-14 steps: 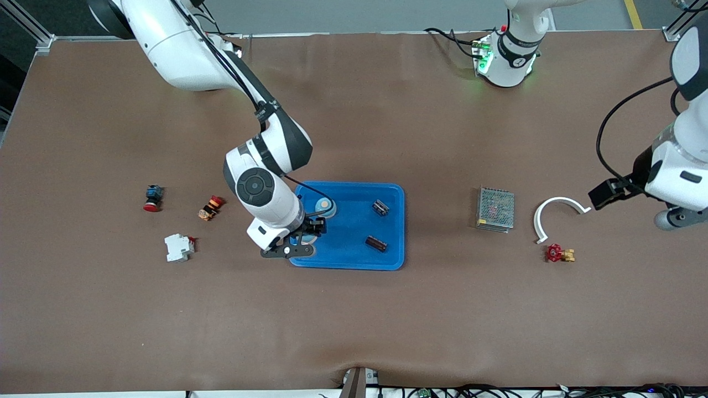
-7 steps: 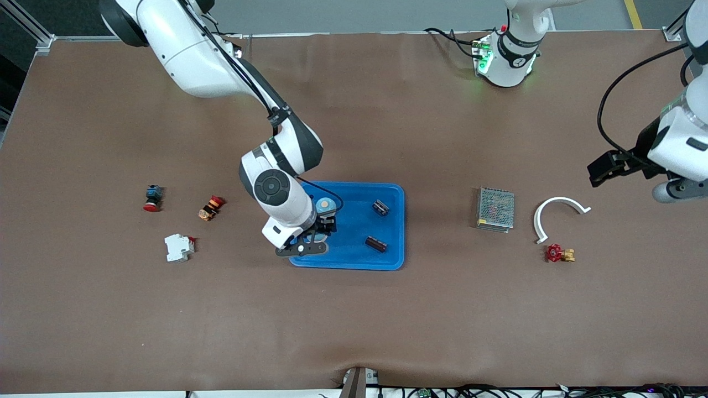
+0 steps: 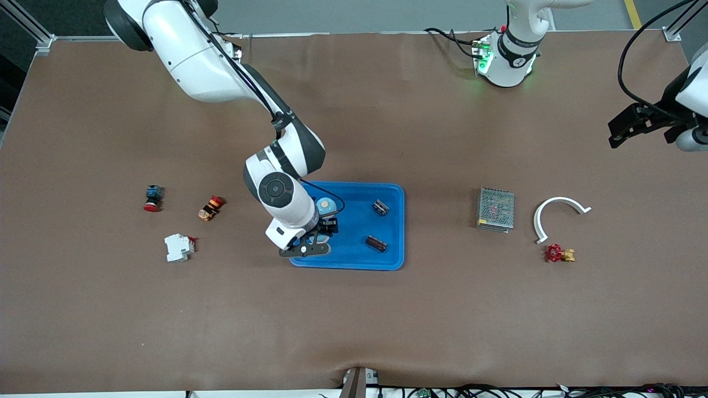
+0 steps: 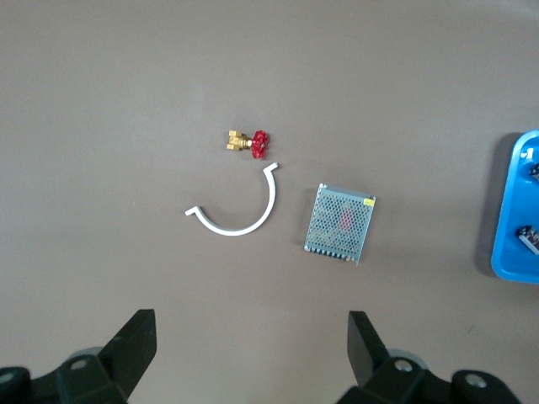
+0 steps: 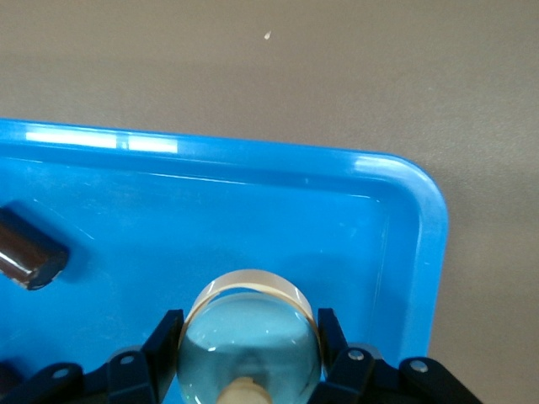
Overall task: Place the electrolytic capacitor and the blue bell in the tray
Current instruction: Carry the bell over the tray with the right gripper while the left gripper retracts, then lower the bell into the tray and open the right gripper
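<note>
1. Brown matting covered the table (image 3: 354, 320) from edge to edge.
2. Nearest the front camera among the loose parts, a white breaker block (image 3: 178, 247) and a red-handled brass valve (image 3: 560, 254) lay toward opposite ends of the table: the block at the right arm's end, the valve at the left arm's end.
3. At the centre lay the tray (image 3: 387, 260), bright blue, its long side running from one arm's end toward the other.
4. Inside the tray, a dark capacitor (image 3: 376, 243) lay at about 4 o'clock from tray centre; a second capacitor (image 3: 380, 208) lay at about 2 o'clock.
5. The right gripper (image 3: 326, 224) stood over the tray's 9 o'clock side, its fingers clamped on the blue bell (image 5: 250, 337); whether the bell touched the tray floor could not be told.
6. A curved white bracket (image 3: 556, 213) and a metal mesh box (image 3: 495, 209) lay at 3 o'clock from the tray, well apart from it.
7. A red-capped button (image 3: 152, 198) and an orange-red button (image 3: 211, 207) lay at 9 o'clock.
8. The left gripper (image 4: 253, 349) hung over bare matting at the left arm's end, fingers wide apart, holding nothing.
</note>
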